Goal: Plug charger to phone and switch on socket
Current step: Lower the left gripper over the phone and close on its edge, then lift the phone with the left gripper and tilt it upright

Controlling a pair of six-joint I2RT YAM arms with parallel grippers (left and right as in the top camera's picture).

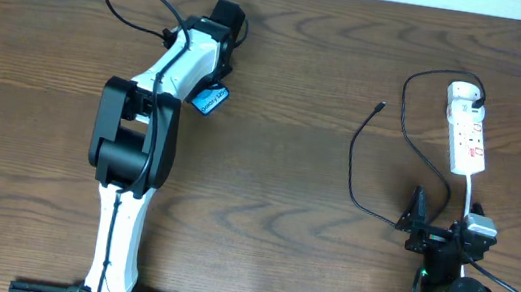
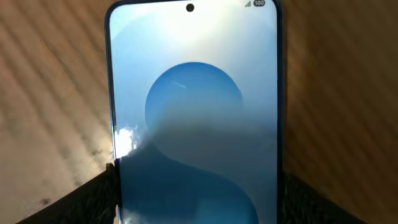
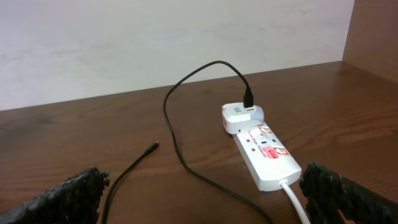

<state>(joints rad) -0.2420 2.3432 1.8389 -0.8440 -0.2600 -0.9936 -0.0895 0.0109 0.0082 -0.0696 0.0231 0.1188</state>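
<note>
Wooden table (image 1: 298,90), white power strip (image 3: 267,155) at its right end. Well apart on the left, phone (image 2: 193,93) clamped in left gripper (image 2: 199,180). Right gripper (image 3: 199,193) spread wide, empty, near charger cable (image 3: 174,134); plug tip (image 3: 152,147) lying free. Likely risk: pinching that thin tip askew, then missing the port.

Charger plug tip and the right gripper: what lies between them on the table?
Only bare table and the charger cable itself lie between the plug tip and the open right gripper, clearest in the right wrist view.
</note>
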